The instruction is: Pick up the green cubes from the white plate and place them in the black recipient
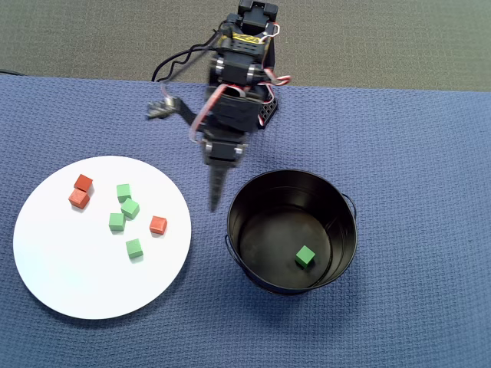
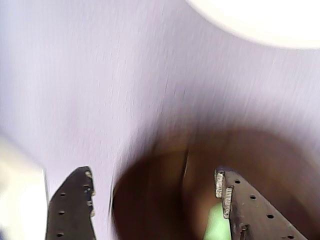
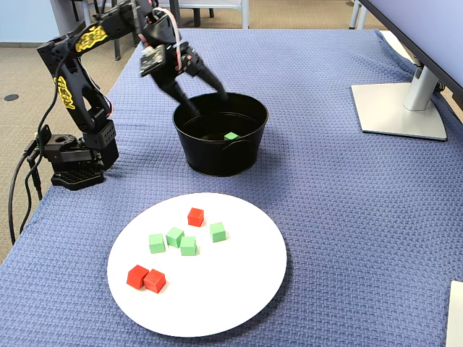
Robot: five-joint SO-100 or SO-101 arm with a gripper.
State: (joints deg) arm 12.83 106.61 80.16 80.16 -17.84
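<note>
**Mia:** Blue bumpy cloth (image 3: pixel 347 202) covers the whole table. See the robot's gripper (image 3: pixel 207 96)?

**Ben:** Yes. Its two fingers are spread wide apart, and nothing is between them. In the overhead view it hangs beside the black bucket (image 3: pixel 217 155). I can't tell if it touches the rim. The wrist view is blurry, but the fingers are apart there too (image 2: pixel 155 192).

**Mia:** Where are the green cubes?

**Ben:** One green cube (image 1: pixel 304 256) lies on the bucket's floor, a little right of the middle in the overhead view. It sits flat, turned a little corner-ways.

**Mia:** And the others?

**Ben:** Four green cubes (image 1: pixel 123 192) (image 1: pixel 130 208) (image 1: pixel 116 221) (image 1: pixel 134 248) sit flat near the middle of the white plate (image 1: pixel 69 284). Three are bunched close together. One is a bit apart, nearer the plate's bottom edge.

**Mia:** Cubes have no long side!

**Ben:** Right. Three red cubes (image 1: pixel 83 183) (image 1: pixel 77 198) (image 1: pixel 158 225) are on the plate too. Two of them touch.
</note>
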